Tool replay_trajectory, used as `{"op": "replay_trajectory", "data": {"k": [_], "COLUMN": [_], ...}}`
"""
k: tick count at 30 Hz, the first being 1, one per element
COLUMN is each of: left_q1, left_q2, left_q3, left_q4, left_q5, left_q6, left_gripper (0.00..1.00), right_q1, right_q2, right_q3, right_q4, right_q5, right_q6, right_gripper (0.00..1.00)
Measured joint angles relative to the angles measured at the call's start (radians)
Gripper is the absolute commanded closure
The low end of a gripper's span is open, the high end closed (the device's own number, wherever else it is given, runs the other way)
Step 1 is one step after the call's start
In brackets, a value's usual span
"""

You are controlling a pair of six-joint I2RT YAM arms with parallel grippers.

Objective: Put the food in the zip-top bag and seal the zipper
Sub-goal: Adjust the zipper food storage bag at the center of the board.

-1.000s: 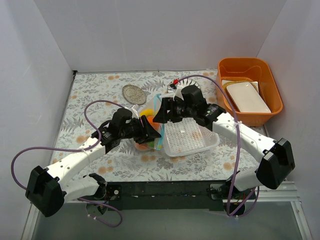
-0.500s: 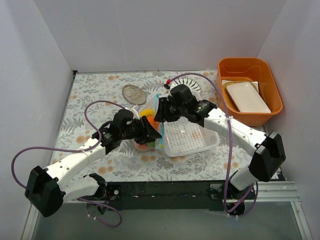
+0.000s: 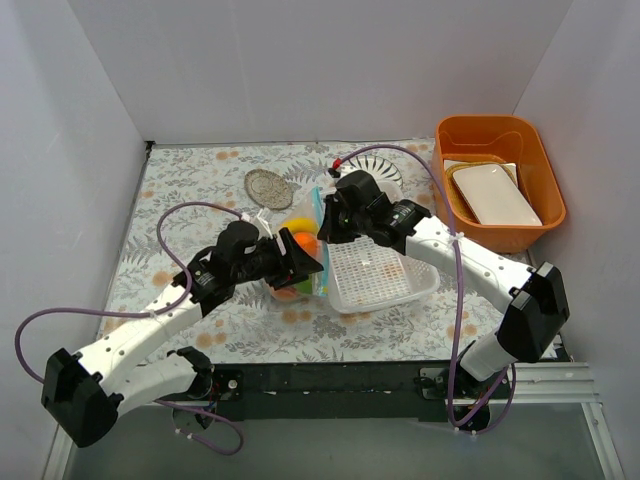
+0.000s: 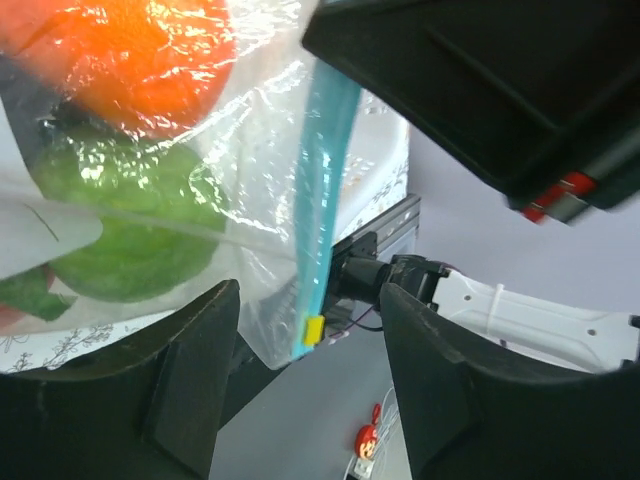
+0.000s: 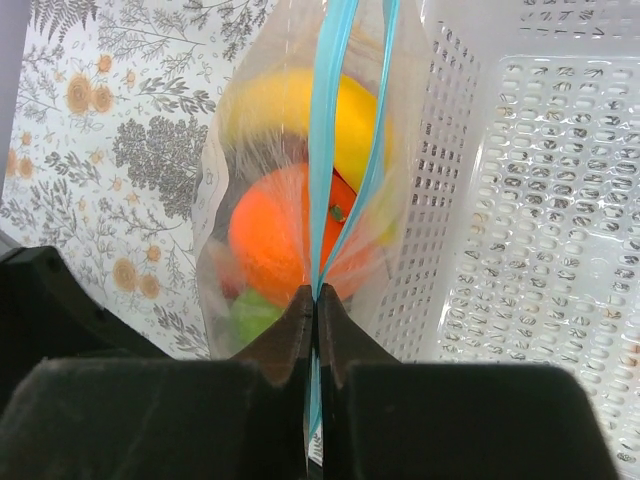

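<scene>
The zip-top bag (image 3: 296,252) lies left of the white basket, holding the food: a yellow banana (image 5: 275,112), an orange (image 5: 270,235) and a green ball (image 5: 250,312). My right gripper (image 5: 316,295) is shut on the zipper (image 5: 329,120), the blue-green strip, near its middle; beyond the pinch the two sides of the strip gape apart. My left gripper (image 4: 308,302) stands open at one end of the strip, where the zipper (image 4: 322,180) and its small yellow tab (image 4: 314,328) hang between the fingers without touching them. The orange (image 4: 140,50) and a green ball (image 4: 130,230) press against the plastic there.
A white perforated basket (image 3: 385,272) sits right against the bag. An orange tub (image 3: 498,180) with white trays stands at the back right. A small oval speckled dish (image 3: 268,187) lies behind the bag, and a clear ribbed plate (image 3: 385,165) sits behind the right arm.
My right gripper has closed onto the zipper strip. My left gripper's jaws have widened a little and the left arm has shifted slightly.
</scene>
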Motion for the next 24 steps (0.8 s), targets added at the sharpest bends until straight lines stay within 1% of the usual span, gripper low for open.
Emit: {"op": "replay_trajectory", "data": {"k": [2, 6, 10, 14, 19, 24], "left_q1": [0.000, 0.000, -0.003, -0.031, -0.080, -0.130], "left_q2": [-0.043, -0.127, -0.166, -0.183, -0.188, -0.183], "left_q3": [-0.004, -0.050, -0.136, -0.234, -0.306, -0.348], "left_q4": [-0.002, 0.004, 0.037, 0.079, 0.175, 0.334], "left_q5": [-0.014, -0.023, -0.018, -0.015, -0.020, -0.048], "left_q6": [-0.008, -0.034, -0.087, -0.155, -0.235, -0.278], "left_gripper": [0.37, 0.36, 0.36, 0.36, 0.34, 0.34], "right_q1": [0.000, -0.008, -0.026, -0.043, -0.054, -0.056], "right_q2": [-0.002, -0.008, -0.026, -0.039, -0.051, -0.053], "right_q3": [0.000, -0.004, -0.023, -0.038, -0.056, -0.060], "right_q4": [-0.004, -0.007, -0.006, -0.006, -0.005, -0.004], "right_q5": [0.012, 0.015, 0.015, 0.013, 0.012, 0.008], "right_q6": [0.000, 0.002, 0.010, 0.020, 0.028, 0.028], "right_gripper": [0.98, 0.99, 0.99, 0.99, 0.99, 0.99]}}
